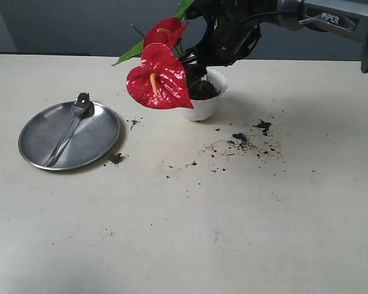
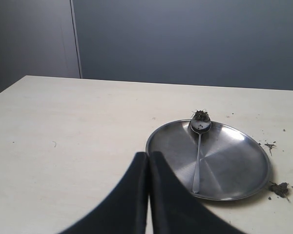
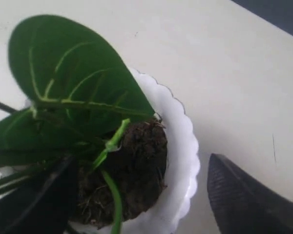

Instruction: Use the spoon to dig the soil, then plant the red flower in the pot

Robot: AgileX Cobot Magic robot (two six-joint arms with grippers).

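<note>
A wide pale table (image 1: 184, 233) fills the scene, its near half bare and open. Its far edge runs just behind the pot, against a dark wall. A round steel plate (image 1: 97, 139) lies at the left, well apart from the pot. The red flower (image 1: 159, 76) stands in the white pot (image 1: 205, 109) at centre back, leaning left.

The right gripper (image 3: 141, 195) hangs over the pot with its jaws spread wide. One finger is by the stems and the other is outside the rim, and nothing is clamped. The spoon (image 1: 65, 135) lies on the plate. Dark soil (image 3: 132, 165) fills the pot, and crumbs (image 1: 251, 139) dot the table to its right.

Only the left wrist view shows the left gripper (image 2: 148, 195). It is closed tight and empty, near the plate.
</note>
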